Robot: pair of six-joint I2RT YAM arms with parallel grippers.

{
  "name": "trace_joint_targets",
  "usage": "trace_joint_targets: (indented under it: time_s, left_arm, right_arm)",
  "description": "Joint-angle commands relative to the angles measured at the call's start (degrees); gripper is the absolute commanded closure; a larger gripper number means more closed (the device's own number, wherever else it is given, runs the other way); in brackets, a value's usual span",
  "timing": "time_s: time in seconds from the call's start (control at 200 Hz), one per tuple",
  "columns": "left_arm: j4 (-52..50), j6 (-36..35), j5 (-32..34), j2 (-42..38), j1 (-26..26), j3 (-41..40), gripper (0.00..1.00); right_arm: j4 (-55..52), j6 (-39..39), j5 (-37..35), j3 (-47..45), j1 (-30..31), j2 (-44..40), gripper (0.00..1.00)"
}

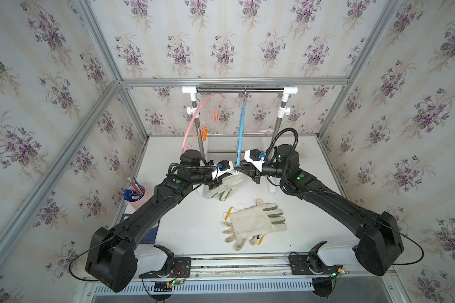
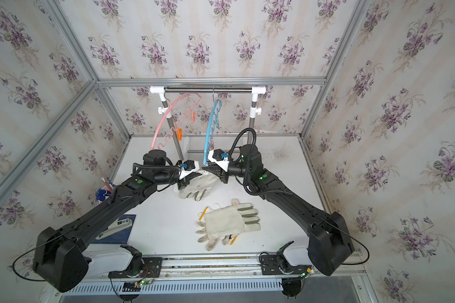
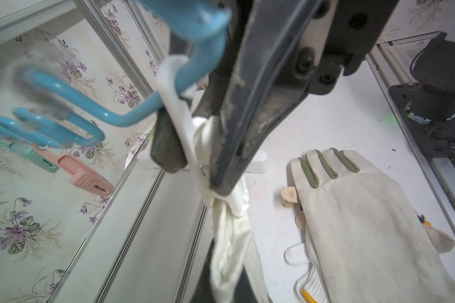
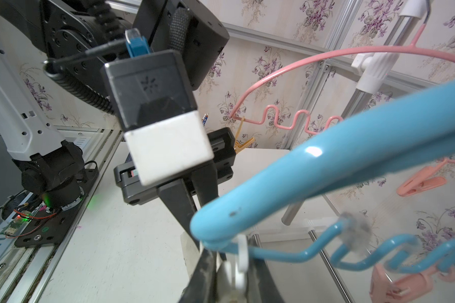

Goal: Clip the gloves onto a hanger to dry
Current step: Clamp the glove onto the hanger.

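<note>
my left gripper (image 3: 225, 288), mostly cut off, is clamped on the canvas glove (image 3: 229, 244); my right gripper (image 3: 194, 168) squeezes the white clip (image 3: 176, 99) on the blue hanger (image 3: 132, 116), its mouth hidden.

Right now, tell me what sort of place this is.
Likely a robot test cell staged as a laundry corner: an aluminium frame lined with floral wallpaper, a small rack carrying clip hangers, and gloves on a white table.

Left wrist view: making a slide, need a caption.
Right end effector squeezes the white clip on the blue hanger, with a glove at its mouth.
</note>
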State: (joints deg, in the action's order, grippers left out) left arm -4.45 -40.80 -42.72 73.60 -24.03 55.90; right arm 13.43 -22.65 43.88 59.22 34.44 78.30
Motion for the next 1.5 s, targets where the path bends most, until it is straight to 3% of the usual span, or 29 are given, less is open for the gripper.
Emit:
trace_joint_targets:
  time_s: [0.0,1.494]
  left_arm:
    - [1.59,0.57,-1.49,0.18,-0.05,0.71,1.00]
    - [3.21,5.94,-4.01,-0.30,-0.05,3.51,1.00]
  right_arm:
    - [-0.53,-1.08,2.09,-0.32,0.13,-0.51,0.93]
    - [3.97,-2.00,2.11,-3.34,0.20,-2.28,0.93]
